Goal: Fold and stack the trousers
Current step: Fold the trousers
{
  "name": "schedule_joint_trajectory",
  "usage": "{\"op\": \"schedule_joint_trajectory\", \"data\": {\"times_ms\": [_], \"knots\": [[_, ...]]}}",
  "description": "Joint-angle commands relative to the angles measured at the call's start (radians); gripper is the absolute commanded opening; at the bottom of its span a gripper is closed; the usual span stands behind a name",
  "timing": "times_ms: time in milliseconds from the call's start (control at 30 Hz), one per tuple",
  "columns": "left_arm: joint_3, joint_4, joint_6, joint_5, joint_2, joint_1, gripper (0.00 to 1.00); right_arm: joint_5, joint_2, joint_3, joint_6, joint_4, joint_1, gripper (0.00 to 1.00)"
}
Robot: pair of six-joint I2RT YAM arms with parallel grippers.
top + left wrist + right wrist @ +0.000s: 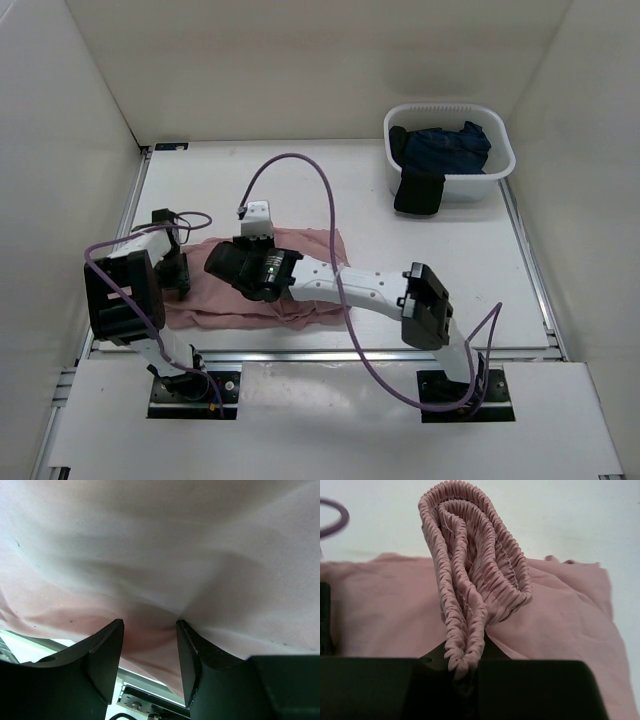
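The trousers (310,245) lie bunched on the worktop (450,240) in the lower left-centre of the top view, between the two arms and close to the near edge. The white basket (505,160) in the upper right, with a dark navy garment (450,148) in it and a black cloth (418,192) hanging over its rim, stands well apart. The right hand (235,262) is narrow and pinches the trousers. In its wrist view the gathered elastic waistband (470,580) rises as a loop out of the closed right hand (465,665). The left hand (175,268) sits at the left edge of the cloth. In its own view the left hand (150,650) stands half apart with pink cloth (160,555) filling the gap and draped overhead. I cannot tell whether it truly clamps that cloth. The main risk, as I judge it, is an uneven pull: if the left side is only loosely caught, the cloth may slide free as the right hand carries the waistband, and the fold would land skewed. The right grip holds only a thin ridge of elastic, which could spring out under tension. The purple cable (300,165) loops above the cloth and might drag on it.
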Motion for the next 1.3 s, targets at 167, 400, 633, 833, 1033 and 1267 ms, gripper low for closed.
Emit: {"op": "schedule_joint_trajectory", "data": {"times_ms": [167,400,633,833,1033,1267], "knots": [[0.005,0.017,-0.004,0.009,0.047,-0.002,0.58,-0.366,0.155,0.057,-0.220,0.269,-0.034,0.00],[0.014,0.017,-0.004,-0.001,0.056,-0.002,0.58,-0.658,0.198,0.147,-0.438,0.295,-0.034,0.56],[0.023,0.017,-0.004,-0.012,0.036,0.017,0.58,-0.682,-0.137,-0.121,-0.530,0.307,-0.015,0.74],[0.072,-0.035,-0.004,0.012,-0.011,0.027,0.61,-0.678,-0.166,-0.281,-0.407,0.196,-0.108,0.43],[0.097,-0.059,-0.004,0.012,-0.011,0.027,0.61,-0.747,-0.028,-0.340,-0.337,0.146,-0.129,0.00],[0.088,-0.059,-0.004,0.002,-0.002,0.027,0.61,-0.840,0.020,-0.376,-0.245,0.172,-0.202,0.00]]}}
